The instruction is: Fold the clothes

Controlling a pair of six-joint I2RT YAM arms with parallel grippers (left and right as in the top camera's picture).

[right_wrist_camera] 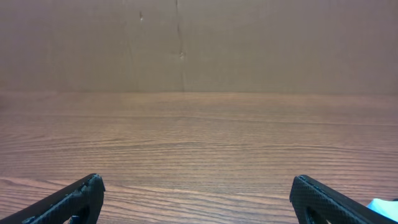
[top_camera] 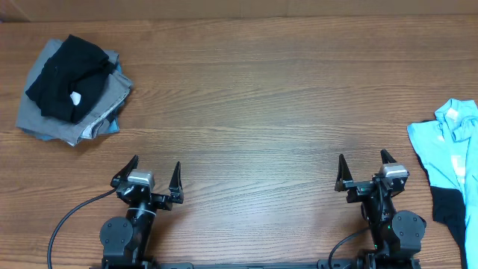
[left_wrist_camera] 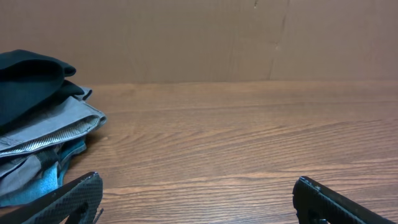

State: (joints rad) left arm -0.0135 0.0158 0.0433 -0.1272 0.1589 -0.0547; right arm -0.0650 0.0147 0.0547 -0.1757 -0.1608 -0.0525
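Even, soft light falls on the wooden table (top_camera: 254,112), with faint shadows and no glare. Both wrist views look slightly soft, perhaps mildly blurred.

Wide-apart right claw (right_wrist_camera: 196,185) over wooden table (right_wrist_camera: 199,134)

the table (top_camera: 254,112) is warm reddish-brown wood with fine darker grain streaks running across it. in the pile at its far left, a black garment (top_camera: 71,78) carries a small white label (top_camera: 75,98); the grey garment (top_camera: 36,118) under it has a hem that seems finely ribbed in the left wrist view, and a light-blue cloth (top_camera: 110,128) shows at the bottom. at the right edge a light-blue shirt (top_camera: 455,142) meets a black cloth (top_camera: 447,205). the left gripper (top_camera: 156,166) and right gripper (top_camera: 363,161) are black with pale grey blocks. the cardboard wall (left_wrist_camera: 186,37) is plain dull tan.
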